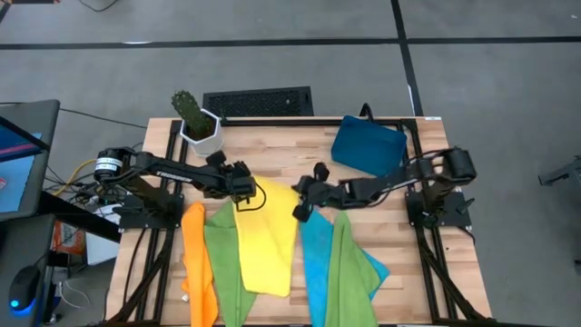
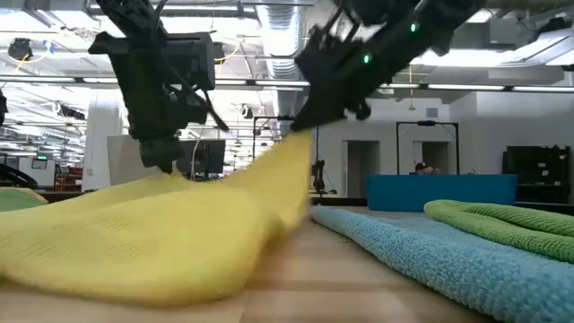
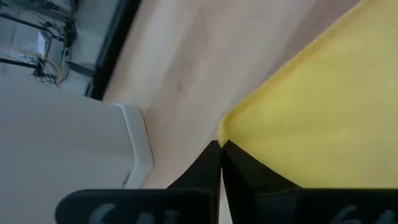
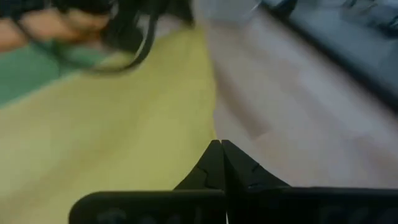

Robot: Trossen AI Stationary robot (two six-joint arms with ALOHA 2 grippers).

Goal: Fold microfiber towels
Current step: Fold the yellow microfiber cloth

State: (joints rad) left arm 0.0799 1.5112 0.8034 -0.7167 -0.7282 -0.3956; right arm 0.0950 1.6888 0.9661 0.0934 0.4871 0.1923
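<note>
Bright, even overhead lighting with faint shadows; the right wrist view looks blurred, perhaps from motion.

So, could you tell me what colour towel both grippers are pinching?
Yellow, clearest in the high view.

Towels run off the frame, and one cloth hides under others.
You lose the near ends of the soft orange microfiber towel point(image 1: 198, 272) and the bright blue towel point(image 1: 316, 263) at the overhead picture's bottom edge; the lime green towel point(image 1: 225, 263) lies partly beneath the yellow towel point(image 1: 268, 241).
</note>
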